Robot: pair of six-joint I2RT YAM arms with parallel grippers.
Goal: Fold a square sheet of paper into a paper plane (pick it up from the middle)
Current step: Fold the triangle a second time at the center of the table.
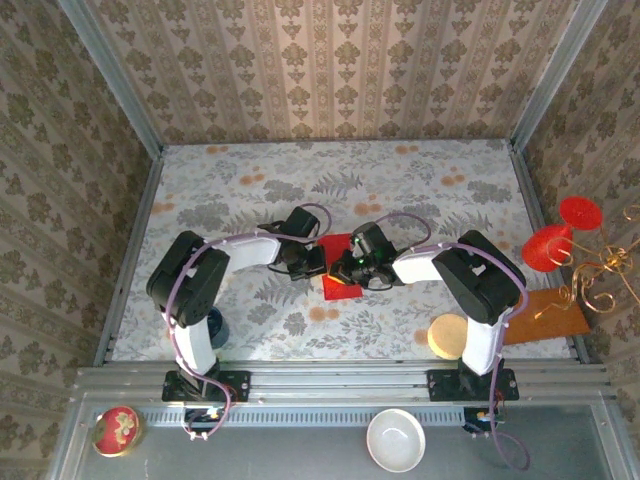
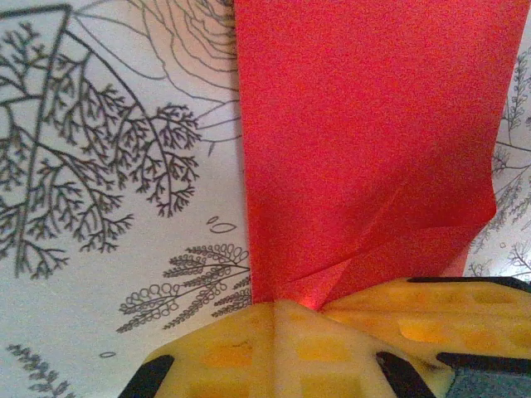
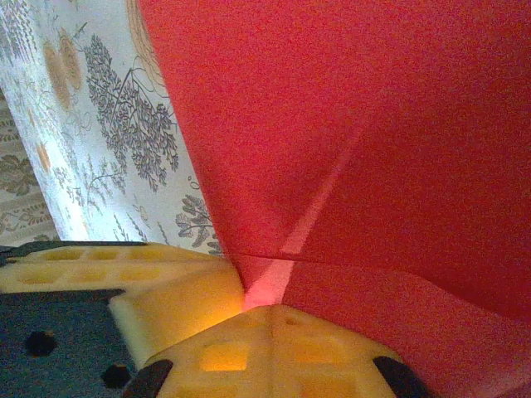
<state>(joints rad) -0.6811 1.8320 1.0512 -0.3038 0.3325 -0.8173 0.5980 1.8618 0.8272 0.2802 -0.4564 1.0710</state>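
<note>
The square sheet of paper (image 1: 334,247) is bright red and lies mid-table, creased and partly lifted between both grippers. My left gripper (image 1: 321,262) comes at it from the left, and my right gripper (image 1: 349,268) from the right. In the left wrist view the yellow jaws of the left gripper (image 2: 286,305) are pressed together on the near edge of the paper (image 2: 365,133), where folds meet. In the right wrist view the right gripper (image 3: 270,308) is shut on a pinched ridge of the paper (image 3: 348,108). The two grippers' yellow fingers almost touch each other.
Red translucent round glasses (image 1: 558,240) and a gold wire stand (image 1: 600,272) sit at the right wall, by a wooden board (image 1: 545,315). A tan disc (image 1: 449,335) lies near the right arm's base. A white bowl (image 1: 397,440) and a red floral tin (image 1: 117,430) rest on the front ledge.
</note>
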